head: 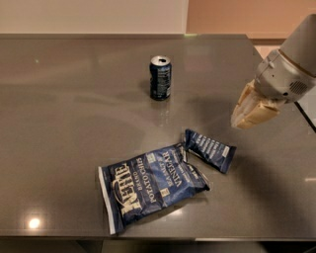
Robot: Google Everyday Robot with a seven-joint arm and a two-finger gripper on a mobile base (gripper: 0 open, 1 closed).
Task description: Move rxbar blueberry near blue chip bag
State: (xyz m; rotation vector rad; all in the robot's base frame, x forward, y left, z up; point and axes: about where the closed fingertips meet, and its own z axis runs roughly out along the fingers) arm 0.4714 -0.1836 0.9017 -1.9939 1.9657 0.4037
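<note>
The tool [249,112] hangs empty at 3 o'clock; spread or pressed together, I cannot tell. The bar [210,149] touches the chip bag [148,185] at its 2 o'clock, so the next move is probably only to retreat.

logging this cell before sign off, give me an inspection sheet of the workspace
surface: dark grey glossy table, light glare at front left
job's things: rxbar blueberry lies flat at the upper right corner of the blue chip bag, about touching it
clutter: dark blue soda can upright, farther back, apart from both
grippers: gripper hangs over the table right of the bar, apart from it
cables: nothing seen
surroundings: pale wall behind the table
</note>
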